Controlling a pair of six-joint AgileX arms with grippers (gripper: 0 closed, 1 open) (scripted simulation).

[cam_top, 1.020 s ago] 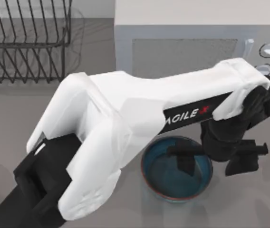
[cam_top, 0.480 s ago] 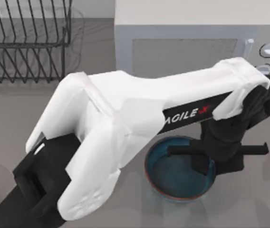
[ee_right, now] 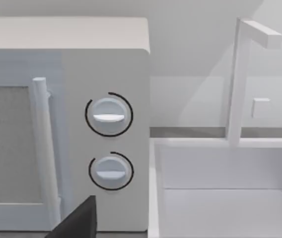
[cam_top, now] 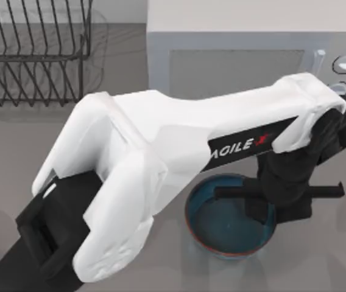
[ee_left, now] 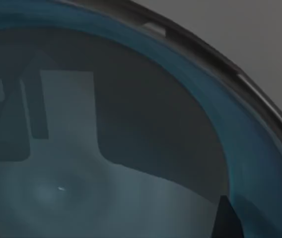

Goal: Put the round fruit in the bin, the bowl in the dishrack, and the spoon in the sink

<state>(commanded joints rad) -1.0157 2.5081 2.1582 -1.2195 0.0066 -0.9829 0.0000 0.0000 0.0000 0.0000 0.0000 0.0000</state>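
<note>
1. Our left arm (cam_top: 161, 152) reaches across the tabletop (cam_top: 14, 158) from the near left corner toward the right, its white link lying in front of the microwave (cam_top: 240, 67).

2. Our left end effector (cam_top: 279, 198) hangs over the right part of the bowl (cam_top: 222, 228), pointing down into it. The black body and its crossbar cover the bowl's right rim in the top view.

3. We cannot tell from the top view how far the fingers are parted, nor whether they have hold of the bowl's rim; the wrist hides them.

4. The left wrist view looks straight into the bowl (ee_left: 131, 148): the glossy blue-teal inside, the curved wall, and the darker rim (ee_left: 260, 99) arcing across one corner, with grey tabletop (ee_left: 260, 29) beyond it. A dark fingertip (ee_left: 225, 218) shows at the picture's edge, inside the bowl near the wall.

5. The bowl sits upright on the tabletop toward the near edge, right of the middle, in front of the microwave and well apart from the dishrack (cam_top: 33, 55).

6. The dishrack stands at the far left corner of the tabletop, its black wire prongs upright and slanted.

7. The right wrist view faces the microwave (ee_right: 66, 124) front with its handle (ee_right: 44, 148) and two round knobs (ee_right: 108, 116). Just beside it is the white sink (ee_right: 220, 188) with an angular tap (ee_right: 240, 84). A dark finger (ee_right: 79, 220) of our right end effector pokes in at the picture's edge; its opening cannot be told.
</note>
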